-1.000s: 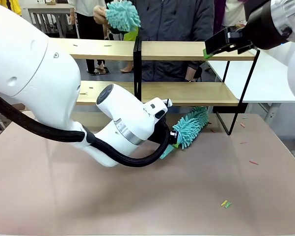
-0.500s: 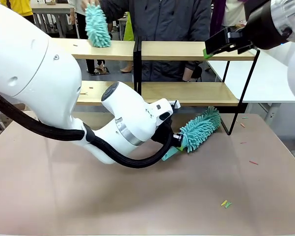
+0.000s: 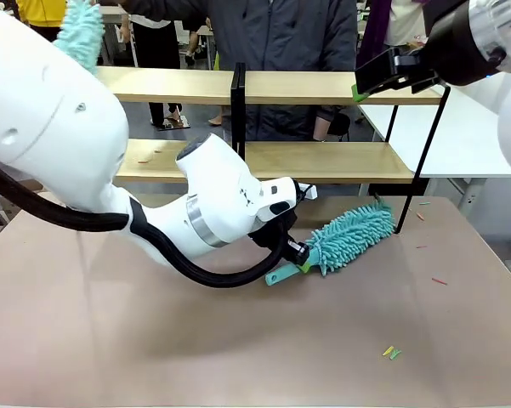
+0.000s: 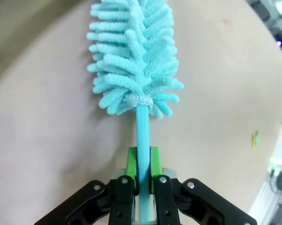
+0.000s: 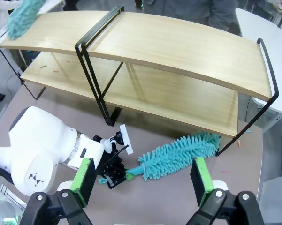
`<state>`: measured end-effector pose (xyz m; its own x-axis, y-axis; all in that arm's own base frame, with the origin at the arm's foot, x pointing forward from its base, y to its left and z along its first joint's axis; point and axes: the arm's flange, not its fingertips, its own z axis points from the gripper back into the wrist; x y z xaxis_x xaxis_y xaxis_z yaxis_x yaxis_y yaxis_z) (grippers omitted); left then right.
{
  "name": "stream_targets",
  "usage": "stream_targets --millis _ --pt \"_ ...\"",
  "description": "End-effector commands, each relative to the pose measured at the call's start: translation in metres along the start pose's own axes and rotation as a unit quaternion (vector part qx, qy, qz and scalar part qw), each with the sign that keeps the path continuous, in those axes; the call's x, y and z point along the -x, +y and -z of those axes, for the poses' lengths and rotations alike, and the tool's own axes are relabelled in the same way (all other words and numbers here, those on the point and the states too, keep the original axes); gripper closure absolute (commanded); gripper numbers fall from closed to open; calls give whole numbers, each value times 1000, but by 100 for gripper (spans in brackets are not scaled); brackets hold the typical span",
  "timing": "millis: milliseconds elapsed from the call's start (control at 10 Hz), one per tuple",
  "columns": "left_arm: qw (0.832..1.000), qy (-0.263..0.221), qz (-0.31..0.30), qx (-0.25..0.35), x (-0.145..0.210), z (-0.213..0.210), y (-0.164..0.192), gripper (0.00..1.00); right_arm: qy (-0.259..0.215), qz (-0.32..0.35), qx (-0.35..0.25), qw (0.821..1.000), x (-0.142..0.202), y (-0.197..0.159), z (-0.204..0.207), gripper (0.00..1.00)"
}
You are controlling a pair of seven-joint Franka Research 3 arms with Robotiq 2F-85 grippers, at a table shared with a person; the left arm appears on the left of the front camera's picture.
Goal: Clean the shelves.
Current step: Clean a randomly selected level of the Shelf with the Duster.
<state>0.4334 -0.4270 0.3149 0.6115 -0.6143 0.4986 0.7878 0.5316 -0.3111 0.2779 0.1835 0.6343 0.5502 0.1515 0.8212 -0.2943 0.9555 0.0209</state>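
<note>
Presently left gripper [image 4: 141, 165] clamps the duster [image 3: 350, 235] by its thin stiff handle, the sensible hold, its seemingly light, soft head low over the table [image 3: 110, 340] beside the shelves [image 3: 323, 161]; right gripper [image 5: 143, 183] spread, empty.

Bright, even light. A soft shadow lies on the tabletop [image 3: 85, 357] at 7 o'clock. The shelves [image 5: 178, 51] bow in the right wrist view.
</note>
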Motion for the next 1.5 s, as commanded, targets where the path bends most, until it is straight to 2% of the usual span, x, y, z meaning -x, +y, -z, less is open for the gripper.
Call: stream_targets --millis 0,200,300,400,600,700,800,1000,1400 --pt "995 50 77 41 12 -27 -9 87 1 1 -2 1000 -1 0 0 0" --pt "978 115 152 81 27 -37 -16 87 1 1 -2 1000 -1 0 0 0" --pt "973 116 167 105 31 -43 -17 87 1 1 -2 1000 -1 0 0 0" --pt "970 103 178 129 33 -50 -19 87 1 1 -2 1000 -1 0 0 0" --pt "969 45 181 162 39 -64 -24 87 1 1 -2 1000 -1 0 0 0" --pt "967 13 184 174 46 -79 -29 87 1 1 -2 1000 -1 0 0 0" --pt "963 1 193 188 56 -94 -32 87 1 1 -2 1000 -1 0 0 0" --pt "950 37 223 214 73 -106 -36 87 1 1 -2 1000 -1 0 0 0" --pt "953 17 212 217 76 -111 -30 87 1 1 -2 1000 -1 0 0 0"
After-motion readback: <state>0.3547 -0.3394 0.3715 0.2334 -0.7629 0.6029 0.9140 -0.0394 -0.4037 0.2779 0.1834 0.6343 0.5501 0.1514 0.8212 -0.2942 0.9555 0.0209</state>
